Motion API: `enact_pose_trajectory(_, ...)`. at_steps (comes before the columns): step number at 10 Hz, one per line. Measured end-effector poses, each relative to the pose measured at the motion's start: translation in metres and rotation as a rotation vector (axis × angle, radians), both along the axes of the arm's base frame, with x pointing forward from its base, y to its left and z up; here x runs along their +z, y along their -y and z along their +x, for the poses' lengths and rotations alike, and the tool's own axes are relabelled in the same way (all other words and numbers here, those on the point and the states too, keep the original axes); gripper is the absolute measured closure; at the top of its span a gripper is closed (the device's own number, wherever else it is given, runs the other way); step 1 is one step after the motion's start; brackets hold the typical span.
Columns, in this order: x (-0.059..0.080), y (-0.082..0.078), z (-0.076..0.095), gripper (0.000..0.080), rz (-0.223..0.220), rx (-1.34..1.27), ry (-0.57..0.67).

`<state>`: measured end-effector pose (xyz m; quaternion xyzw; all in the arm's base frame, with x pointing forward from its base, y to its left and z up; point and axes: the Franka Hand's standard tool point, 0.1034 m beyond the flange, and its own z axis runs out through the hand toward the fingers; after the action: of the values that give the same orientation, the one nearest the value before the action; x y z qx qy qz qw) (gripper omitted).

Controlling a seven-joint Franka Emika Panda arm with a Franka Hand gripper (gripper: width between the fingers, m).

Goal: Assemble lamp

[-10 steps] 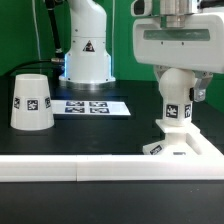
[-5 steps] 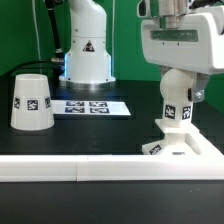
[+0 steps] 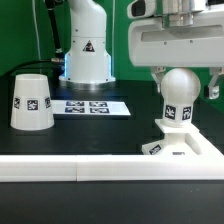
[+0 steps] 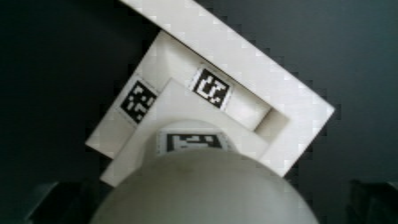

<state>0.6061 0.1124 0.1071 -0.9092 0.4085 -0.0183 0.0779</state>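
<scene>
The bulb (image 3: 178, 100) stands upright on the stepped square base (image 3: 182, 146) at the exterior view's right, its ball top showing. My gripper (image 3: 184, 84) hangs right above it, open, with its fingers spread either side of the ball and not touching it. The cup-shaped shade (image 3: 32, 101) stands mouth-down at the exterior view's left, far from the gripper. In the wrist view the ball top of the bulb (image 4: 196, 190) fills the near part, with the tagged base (image 4: 249, 85) beyond it.
The marker board (image 3: 95, 106) lies flat between the shade and the base. Long white bars (image 3: 90, 168) form a wall along the front, just before the base. The arm's pedestal (image 3: 86, 50) stands at the back.
My gripper has opened its fingers off the bulb. The bulb stays standing on the base.
</scene>
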Motion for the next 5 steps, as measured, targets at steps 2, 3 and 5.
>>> enact_pose_trajectory(2, -0.0012, 0.0019, -0.0023, 0.01, -0.014, 0.14, 0.009)
enact_pose_trajectory(3, -0.0014, 0.0021, -0.0023, 0.01, -0.022, 0.227, 0.02)
enact_pose_trajectory(5, -0.0015, 0.0028, -0.0021, 0.01, -0.041, 0.399, 0.044)
